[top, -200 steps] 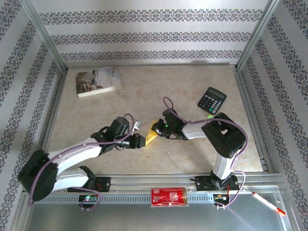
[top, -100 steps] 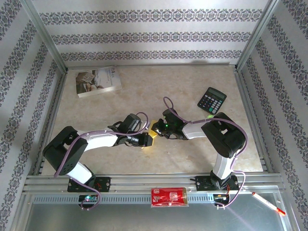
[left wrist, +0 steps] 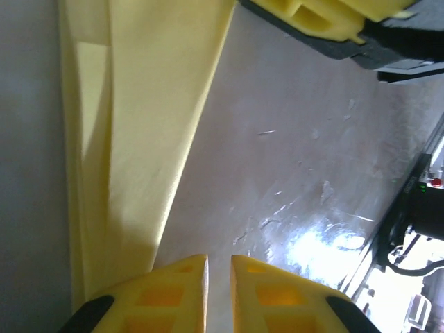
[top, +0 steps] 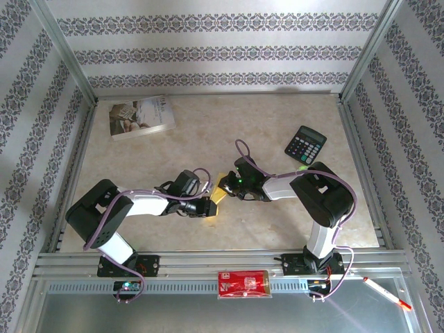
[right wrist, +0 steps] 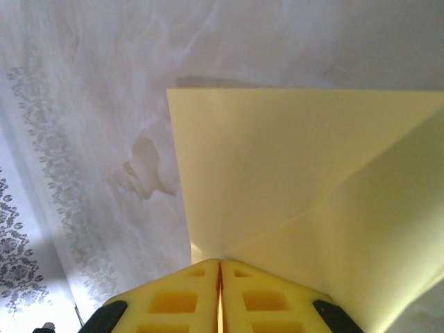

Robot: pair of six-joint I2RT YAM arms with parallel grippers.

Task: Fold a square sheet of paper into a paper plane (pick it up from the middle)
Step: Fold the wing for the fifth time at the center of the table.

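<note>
The square sheet of paper (top: 220,191) is a small folded yellow shape held just off the table's middle. My right gripper (top: 228,186) is shut on its edge. In the right wrist view the paper (right wrist: 298,173) fans out from the closed fingertips of the right gripper (right wrist: 220,263) with a diagonal crease. My left gripper (top: 208,207) sits low, just left of the paper. In the left wrist view the left gripper (left wrist: 218,267) shows a narrow gap with bare table between the tips. There a long yellow paper (left wrist: 139,125) flap lies beside the left finger.
A white printed book (top: 141,116) lies at the back left and a black calculator (top: 305,144) at the back right. A red packet (top: 243,284) and a pen (top: 386,292) rest on the near metal rail. Patterned walls enclose the table.
The left arm has folded in from the lower left, bringing its gripper up beside the paper, then a little lower. The right gripper and paper have stayed put.
</note>
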